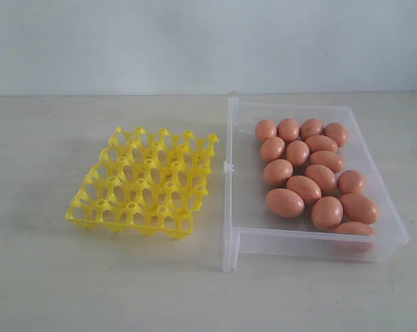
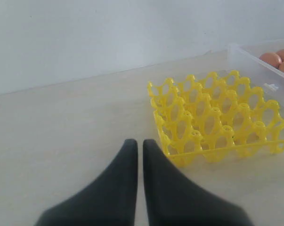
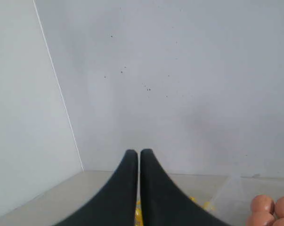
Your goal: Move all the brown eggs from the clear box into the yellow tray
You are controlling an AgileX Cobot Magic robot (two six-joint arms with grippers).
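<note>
Several brown eggs [image 1: 304, 187] lie loose in the clear box [image 1: 244, 218] on the right of the table. To its left sits the yellow tray [image 1: 147, 181], with all its cups bare. Neither gripper shows in the exterior view. In the left wrist view my left gripper [image 2: 140, 142] is shut with nothing in it, hanging over the table short of the yellow tray [image 2: 217, 117]; a few eggs [image 2: 271, 59] peek in at the edge. My right gripper [image 3: 139, 152] is shut and empty too, facing the wall, with some eggs [image 3: 263, 204] low in the corner.
The pale table [image 1: 90, 277] ends at a plain wall [image 1: 194, 41] behind. The box's raised lid edge [image 1: 228, 166] stands between tray and eggs. A wall corner seam [image 3: 57, 89] shows in the right wrist view.
</note>
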